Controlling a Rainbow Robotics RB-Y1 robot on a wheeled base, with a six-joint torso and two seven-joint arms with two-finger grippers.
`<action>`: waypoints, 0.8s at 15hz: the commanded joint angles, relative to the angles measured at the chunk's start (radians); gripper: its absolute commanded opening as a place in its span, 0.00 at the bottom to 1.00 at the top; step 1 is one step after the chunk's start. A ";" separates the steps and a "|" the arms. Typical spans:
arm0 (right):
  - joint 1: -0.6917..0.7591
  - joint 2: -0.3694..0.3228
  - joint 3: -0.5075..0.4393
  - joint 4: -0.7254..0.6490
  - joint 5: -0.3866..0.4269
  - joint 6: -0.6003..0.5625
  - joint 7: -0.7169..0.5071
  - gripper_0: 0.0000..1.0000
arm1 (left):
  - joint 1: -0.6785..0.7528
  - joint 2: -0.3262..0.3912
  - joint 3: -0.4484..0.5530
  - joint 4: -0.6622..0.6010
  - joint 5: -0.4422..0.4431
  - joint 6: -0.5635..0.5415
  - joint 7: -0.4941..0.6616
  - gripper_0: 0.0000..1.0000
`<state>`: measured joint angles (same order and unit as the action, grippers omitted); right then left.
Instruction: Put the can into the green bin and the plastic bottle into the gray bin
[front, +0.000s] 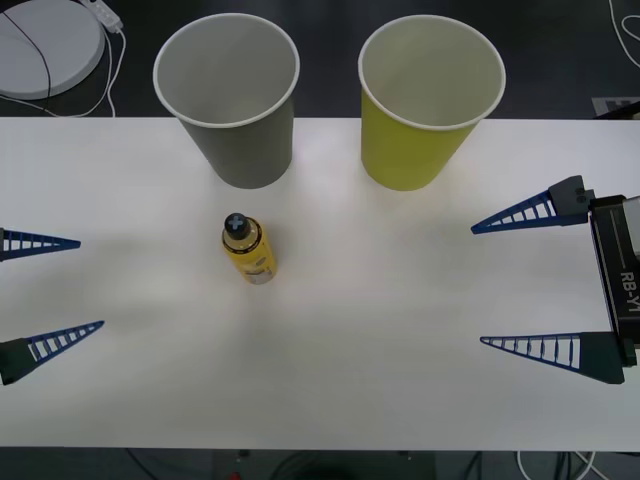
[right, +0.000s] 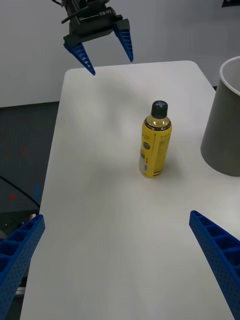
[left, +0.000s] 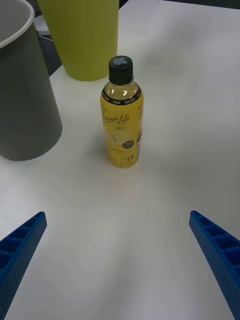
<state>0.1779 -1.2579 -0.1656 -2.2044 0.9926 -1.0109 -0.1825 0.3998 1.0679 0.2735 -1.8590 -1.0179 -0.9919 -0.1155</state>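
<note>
Progress assessment: we judge the bottle step as not yet begun. The small stubby yellow plastic bottle with a dark cap (front: 248, 250) stands upright on the white table (front: 400, 340), left of centre in the front view, free of any contact. The large gray paper cup, the gray bin (front: 232, 100), stands upright in the upper left-centre of that view, near the bottle but apart from it. The large yellow-green paper cup, the green bin (front: 425, 105), stands upright in the upper right-centre. We see pale inner walls in both cups; their floors are hidden, and we see no can on the table, so we cannot confirm the can step.

We find the left gripper (front: 40, 295) at the left edge of the front view, fingers spread and holding nothing. The right gripper (front: 525, 280) sits at the right edge, likewise spread and holding nothing. Both are well apart from the bottle.

Remaining, in our judgement: grasp the bottle, carry it over the gray bin, release.
</note>
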 joint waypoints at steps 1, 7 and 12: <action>0.000 0.000 0.000 0.000 0.000 0.000 0.000 1.00 | -0.001 -0.017 -0.040 0.000 -0.002 0.042 -0.006 1.00; 0.000 0.000 0.000 0.000 0.000 0.000 0.000 1.00 | -0.047 -0.072 -0.163 0.000 -0.034 0.157 -0.026 1.00; 0.000 0.000 0.000 0.000 0.000 0.000 0.000 1.00 | -0.098 -0.152 -0.247 0.001 -0.099 0.236 -0.024 1.00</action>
<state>0.1779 -1.2579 -0.1657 -2.2044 0.9926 -1.0109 -0.1825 0.3089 0.9256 0.0379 -1.8583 -1.1120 -0.7639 -0.1398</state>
